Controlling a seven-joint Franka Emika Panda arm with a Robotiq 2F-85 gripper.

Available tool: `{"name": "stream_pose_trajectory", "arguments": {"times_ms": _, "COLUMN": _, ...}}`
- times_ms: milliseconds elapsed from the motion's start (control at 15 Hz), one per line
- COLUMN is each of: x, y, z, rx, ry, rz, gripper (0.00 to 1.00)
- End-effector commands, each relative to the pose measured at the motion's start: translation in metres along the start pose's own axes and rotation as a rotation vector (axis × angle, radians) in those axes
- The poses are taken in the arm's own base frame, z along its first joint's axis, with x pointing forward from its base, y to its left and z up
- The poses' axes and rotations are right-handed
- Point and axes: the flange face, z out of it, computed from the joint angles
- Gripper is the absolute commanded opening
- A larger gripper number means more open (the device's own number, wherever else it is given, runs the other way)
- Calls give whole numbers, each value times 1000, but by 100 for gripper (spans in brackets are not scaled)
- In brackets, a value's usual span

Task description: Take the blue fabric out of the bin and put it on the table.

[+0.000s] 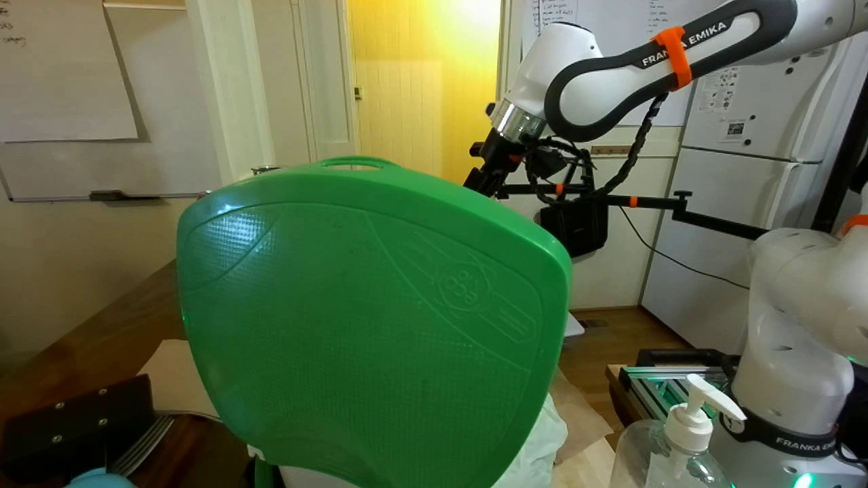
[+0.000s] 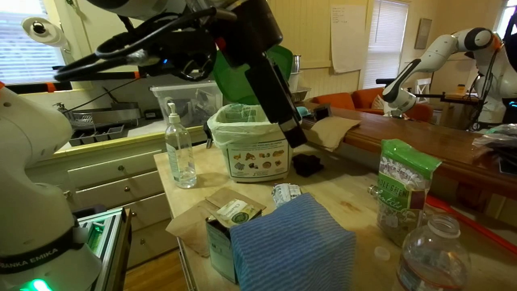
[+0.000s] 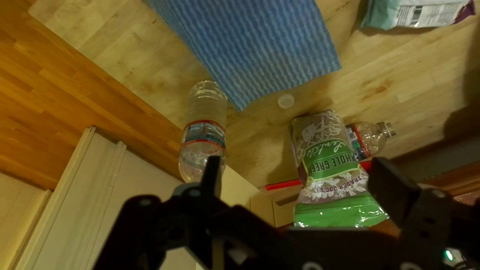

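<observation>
A blue striped cloth (image 2: 295,246) rests on the tabletop (image 2: 347,182), near side, outside the food-scrap bin (image 2: 258,159), so placement looks done. The jaws hang spread and empty. A low sweep could drag the cloth or topple the plastic bottle (image 2: 432,258) and lentil bag (image 2: 404,194) at right.

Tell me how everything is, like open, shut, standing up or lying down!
Tool, open, holding nothing
Bin, upright, open
Lid, raised
Cloth, spread out, outside the bin
Big bottle, standing, uncapped
Other bottle, lying down, partly hidden
Cap, lying loose
Lentils, standing
Carton, upright, partly hidden, can't tell if open
Packet, lying down
Pump bottle, upright
Fridge, shut
</observation>
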Motion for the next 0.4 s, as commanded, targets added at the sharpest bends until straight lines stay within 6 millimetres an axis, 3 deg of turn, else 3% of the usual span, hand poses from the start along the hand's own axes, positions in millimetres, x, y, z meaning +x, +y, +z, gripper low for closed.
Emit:
{"name": "stream_pose_trajectory", "arguments": {"times_ms": 0, "x": 0, "y": 0, "z": -3, "rx": 0, "ry": -4, "rz": 1, "gripper": 100}}
{"name": "stream_pose_trajectory", "arguments": {"times_ms": 333, "x": -1, "y": 0, "z": -5, "rx": 0, "ry": -6, "rz": 2, "gripper": 100}}
